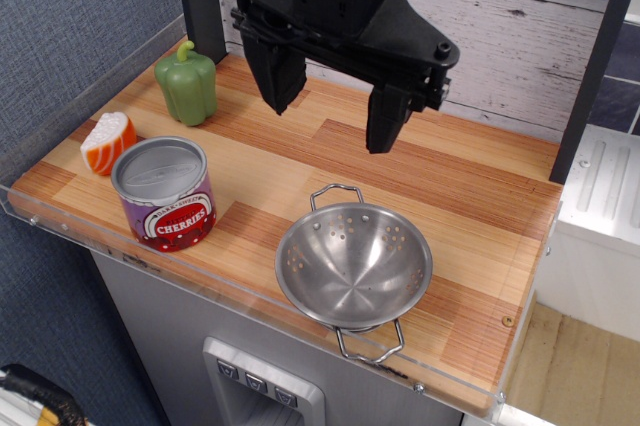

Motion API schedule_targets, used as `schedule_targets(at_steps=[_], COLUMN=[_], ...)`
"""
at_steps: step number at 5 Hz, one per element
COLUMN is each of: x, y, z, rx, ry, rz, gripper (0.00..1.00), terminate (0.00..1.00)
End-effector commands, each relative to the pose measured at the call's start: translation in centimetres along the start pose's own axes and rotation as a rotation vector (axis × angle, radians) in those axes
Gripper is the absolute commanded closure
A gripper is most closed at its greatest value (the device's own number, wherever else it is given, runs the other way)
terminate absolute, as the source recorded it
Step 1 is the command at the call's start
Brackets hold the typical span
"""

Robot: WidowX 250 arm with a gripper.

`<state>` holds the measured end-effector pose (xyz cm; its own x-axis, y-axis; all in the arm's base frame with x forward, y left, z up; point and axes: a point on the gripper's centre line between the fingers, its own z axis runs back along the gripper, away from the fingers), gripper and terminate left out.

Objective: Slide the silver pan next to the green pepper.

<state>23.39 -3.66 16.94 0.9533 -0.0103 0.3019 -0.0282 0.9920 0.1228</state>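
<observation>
The silver pan, a perforated steel colander bowl with two wire loop handles, sits near the front edge of the wooden counter, right of centre. The green pepper stands at the back left of the counter. My black gripper hangs open and empty above the middle of the counter, behind the pan and to the right of the pepper. Its two fingers are spread wide apart and touch nothing.
A purple cherries can with a silver top stands at the front left. An orange-and-white salmon sushi piece lies behind it near the left edge. The wooden counter has a clear plastic lip in front and a plank wall behind.
</observation>
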Motion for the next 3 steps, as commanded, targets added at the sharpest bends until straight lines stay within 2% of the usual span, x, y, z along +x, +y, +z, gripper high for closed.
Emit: schedule_targets(at_steps=[1,2,3], x=[0.0,-0.9,-2.3], y=[0.0,-1.9,-3.5], z=[0.0,-1.4,-3.3], rx=[0.0,0.061,0.074], ry=[0.0,0.025,0.037], rz=[0.0,-0.082,-0.155], gripper=[0.0,0.0,0.0], terminate=[0.0,0.0,0.0])
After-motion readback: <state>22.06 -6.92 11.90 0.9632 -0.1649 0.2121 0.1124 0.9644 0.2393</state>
